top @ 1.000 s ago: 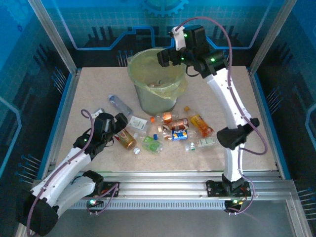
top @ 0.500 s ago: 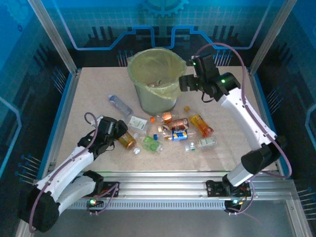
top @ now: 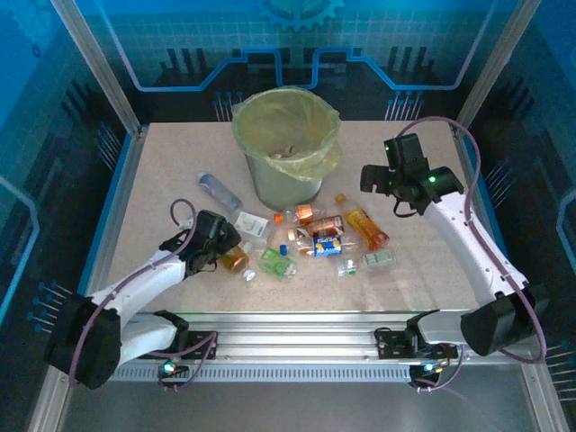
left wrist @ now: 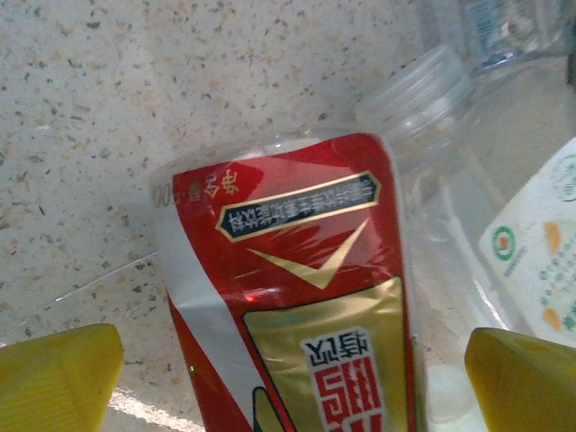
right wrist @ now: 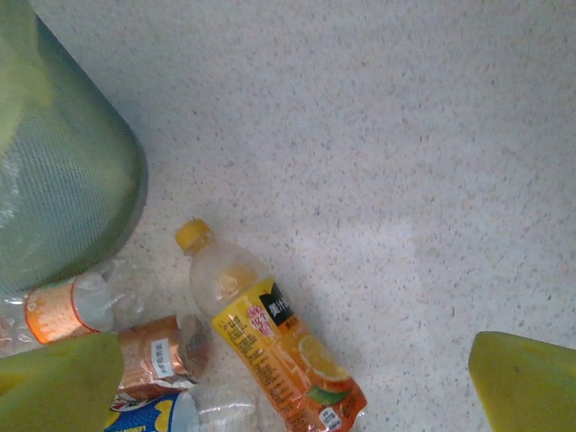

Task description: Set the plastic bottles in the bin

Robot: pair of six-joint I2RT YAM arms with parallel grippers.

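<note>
The grey bin point(top: 283, 171) with its yellow-green bag stands at the middle back, some items inside. Several plastic bottles lie in front of it. One with a red and gold label point(left wrist: 301, 297) lies lengthwise between the fingertips point(left wrist: 58, 378) of my left gripper point(left wrist: 292, 382), which stands open and astride it without touching. The same bottle point(top: 237, 259) is by my left gripper point(top: 227, 241) in the top view. My right gripper point(top: 369, 176) hangs open and empty to the right of the bin, above an orange juice bottle point(right wrist: 279, 346) with a yellow cap.
A clear bottle point(top: 219, 191) lies alone left of the bin. A green-labelled bottle point(top: 277, 263), a blue-labelled one point(top: 326, 245), a copper-coloured one point(right wrist: 157, 360) and a white-labelled one point(top: 376, 260) crowd the middle. The bin's wall point(right wrist: 63, 189) is close on the right wrist's left.
My right arm has swung away from over the bin, to the right and lower, with its gripper empty. My left gripper has come down to the red and gold bottle.
</note>
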